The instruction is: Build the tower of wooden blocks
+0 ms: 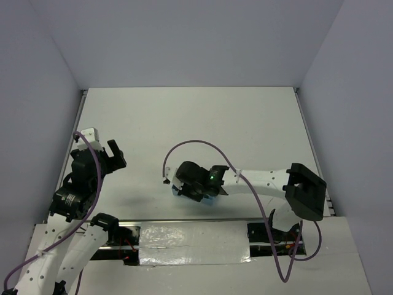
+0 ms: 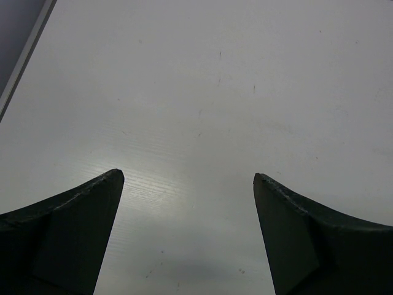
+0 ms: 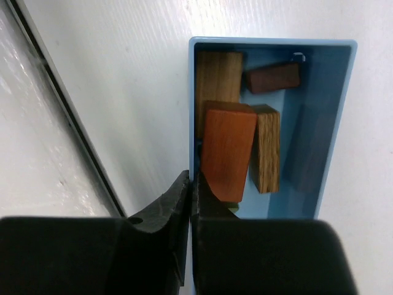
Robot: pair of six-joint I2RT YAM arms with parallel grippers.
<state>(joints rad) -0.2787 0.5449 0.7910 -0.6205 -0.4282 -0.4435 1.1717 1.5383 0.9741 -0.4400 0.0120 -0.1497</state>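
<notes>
Counting 4 blocks loose in 1 light-blue tray point(image 3: 335, 123), tower not yet built: 1 reddish-orange block point(image 3: 228, 150) lying tilted over the rest, 1 dark-brown block point(image 3: 273, 77), 1 light-brown block point(image 3: 218, 74) by the left wall, 1 grained block point(image 3: 267, 150) right of the orange. Right gripper point(image 3: 190, 196) is closed, pinching the tray's left wall. Left gripper point(image 2: 189, 178) is spread wide above bare table point(image 2: 245, 92), holding nothing, well apart from the tray.

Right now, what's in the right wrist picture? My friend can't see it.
A light-blue tray on the white table holds a reddish-orange block, two light-brown blocks and a small dark-brown block, all wooden. The black right gripper is closed around the tray's left wall.
</notes>
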